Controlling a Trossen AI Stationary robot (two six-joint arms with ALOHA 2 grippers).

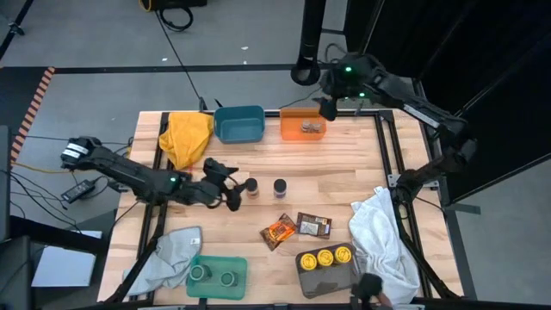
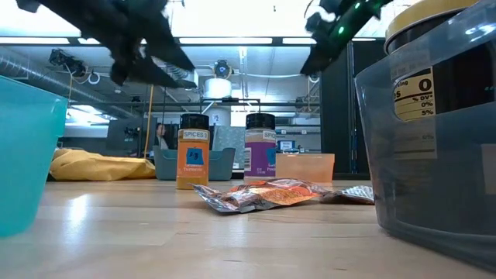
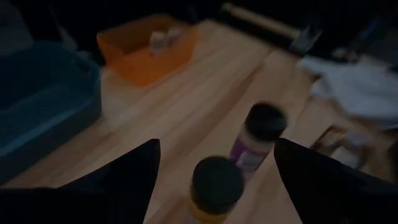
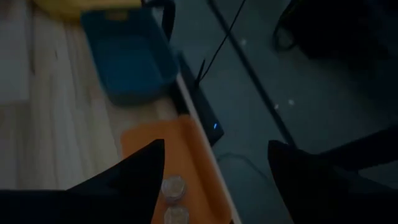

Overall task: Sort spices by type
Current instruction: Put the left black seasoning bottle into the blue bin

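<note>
Two dark-lidded spice jars are standing upright near the middle of the table: the orange-labelled jar (image 1: pixel 251 187) and, just beside it but apart, the purple-labelled jar (image 1: pixel 280 187). Nearer the front edge, the orange packet (image 1: pixel 279 231) and the brown packet (image 1: pixel 313 226) are lying flat, touching at their edges. Three yellow-lidded jars (image 1: pixel 325 257) are sitting in a row in the grey tray (image 1: pixel 325 277). Two green-lidded jars (image 1: pixel 213 275) are resting in the green tray (image 1: pixel 217 279). Two clear-lidded jars (image 1: pixel 311 128) are lying in the orange bin (image 1: pixel 302 123) at the back, beside the blue bin (image 1: pixel 239 123).

My left gripper (image 1: pixel 234 189) is hovering just beside the orange-labelled jar, fingers spread wide and grasping nothing; in my left wrist view that jar is sitting between my fingers (image 3: pixel 118 180). My right gripper (image 1: pixel 328 107) is hanging above the back edge by the orange bin, fingers likewise parted and holding nothing.

A yellow cloth (image 1: pixel 188 136), a grey cloth (image 1: pixel 168 254) and a white cloth (image 1: pixel 380 232) are lying around the table.
</note>
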